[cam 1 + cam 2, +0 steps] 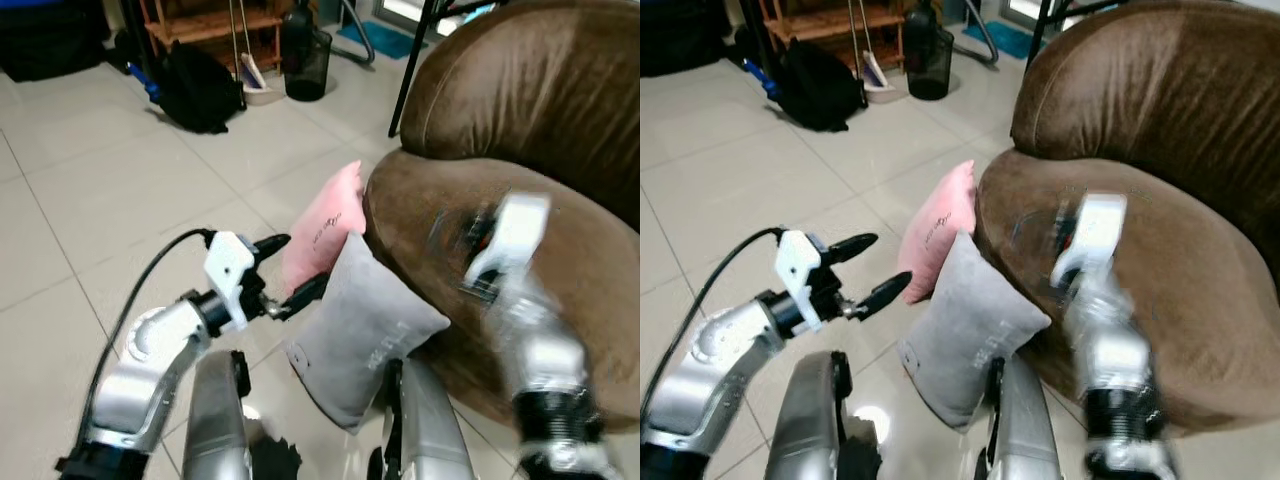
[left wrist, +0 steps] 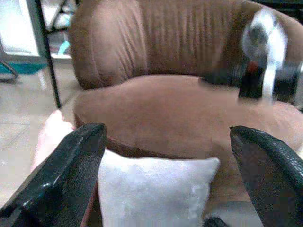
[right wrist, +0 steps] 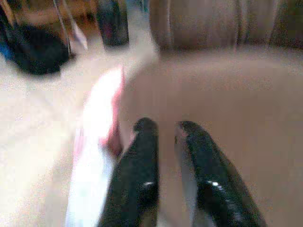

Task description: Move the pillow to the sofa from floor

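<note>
A grey pillow (image 1: 365,330) stands on the tiled floor, leaning against the front of the brown sofa (image 1: 520,90). Behind it a pink pillow (image 1: 325,225) also leans on the sofa. My left gripper (image 1: 300,262) is open just left of the two pillows, at the height of the grey one's top edge, and holds nothing. In the left wrist view its fingers (image 2: 71,175) frame the grey pillow (image 2: 156,189). My right gripper (image 1: 480,240) is blurred above the sofa's rounded front, its fingers (image 3: 142,161) close together with nothing between them.
A black bag (image 1: 200,85), a black bin (image 1: 307,60) and a wooden shelf (image 1: 210,20) stand at the far side of the room. A dark metal leg (image 1: 412,60) rises beside the sofa. Open tiled floor (image 1: 100,200) lies to the left.
</note>
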Robot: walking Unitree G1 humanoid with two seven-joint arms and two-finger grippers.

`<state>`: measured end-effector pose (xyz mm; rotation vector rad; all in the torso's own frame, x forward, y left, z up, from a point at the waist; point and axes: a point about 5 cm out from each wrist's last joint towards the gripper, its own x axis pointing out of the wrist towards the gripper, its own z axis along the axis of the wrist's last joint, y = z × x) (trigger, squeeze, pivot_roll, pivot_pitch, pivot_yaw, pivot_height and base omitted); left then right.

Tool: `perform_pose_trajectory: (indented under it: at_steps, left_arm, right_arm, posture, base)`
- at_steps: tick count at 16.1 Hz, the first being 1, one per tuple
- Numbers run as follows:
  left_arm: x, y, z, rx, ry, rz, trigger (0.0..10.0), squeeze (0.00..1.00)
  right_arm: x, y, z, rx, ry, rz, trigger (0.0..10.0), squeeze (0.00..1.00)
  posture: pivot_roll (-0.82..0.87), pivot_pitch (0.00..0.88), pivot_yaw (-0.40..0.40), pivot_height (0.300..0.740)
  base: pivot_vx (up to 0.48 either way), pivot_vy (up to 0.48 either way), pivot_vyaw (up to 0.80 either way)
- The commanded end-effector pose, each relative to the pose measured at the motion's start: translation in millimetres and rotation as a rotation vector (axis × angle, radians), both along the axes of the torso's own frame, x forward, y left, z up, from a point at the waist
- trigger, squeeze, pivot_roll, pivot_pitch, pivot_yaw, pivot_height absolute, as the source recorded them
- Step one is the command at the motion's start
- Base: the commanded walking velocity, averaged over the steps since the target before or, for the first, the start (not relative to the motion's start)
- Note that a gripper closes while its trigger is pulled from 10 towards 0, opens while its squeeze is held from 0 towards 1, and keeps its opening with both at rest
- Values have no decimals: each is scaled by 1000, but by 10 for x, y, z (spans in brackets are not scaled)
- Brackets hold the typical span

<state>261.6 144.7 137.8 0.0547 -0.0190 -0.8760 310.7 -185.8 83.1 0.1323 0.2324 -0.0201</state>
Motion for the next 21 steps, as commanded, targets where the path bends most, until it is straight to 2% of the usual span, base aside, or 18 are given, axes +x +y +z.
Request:
perform_pose_trajectory:
  at_steps: [1, 3, 5, 9, 13, 17, 18, 21]
  left_arm:
    - [0, 29, 19, -4, 8, -30, 10000, 0]
    - [-10, 195, 19, 33, 18, -59, 10000, 0]
    - [-6, 278, 23, 56, 30, -74, 10000, 0]
    - [18, 295, 97, 39, 48, -110, 10000, 0]
    - [34, 310, 189, 23, 48, -125, 10000, 0]
    - [11, 296, 225, 1, 61, -126, 10000, 0]
    - [-18, 287, 215, -2, 69, -125, 10000, 0]
    - [-79, 291, 227, -5, 78, -121, 10000, 0]
  right_arm:
    - [-3, 1, -66, 22, 9, 10, 10000, 1000]
    - [-53, 94, -347, 128, 102, 24, 10000, 1000]
    - [-69, 70, -504, 169, 151, -17, 10000, 1000]
    - [-127, 6, -706, 250, 221, -96, 10000, 1000]
    - [-103, -11, -741, 286, 223, -146, 10000, 1000]
    - [-35, -39, -693, 364, 195, -196, 10000, 1000]
    - [7, -29, -645, 440, 153, -211, 10000, 1000]
    - [0, 83, -691, 425, 193, -161, 10000, 1000]
  posture:
    - [63, 110, -40, 518]
    - [89, 139, -52, 518]
    - [106, 170, -61, 518]
    - [134, 207, -69, 518]
    - [156, 240, -71, 518]
    - [157, 256, -73, 518]
    - [157, 258, -79, 518]
    - [178, 288, -91, 518]
  base:
    - [0, 0, 0]
    - [0, 0, 0]
    - [0, 0, 0]
    - [0, 0, 0]
    - [0, 0, 0]
    - [0, 0, 0]
    - [0, 0, 0]
    - [0, 0, 0]
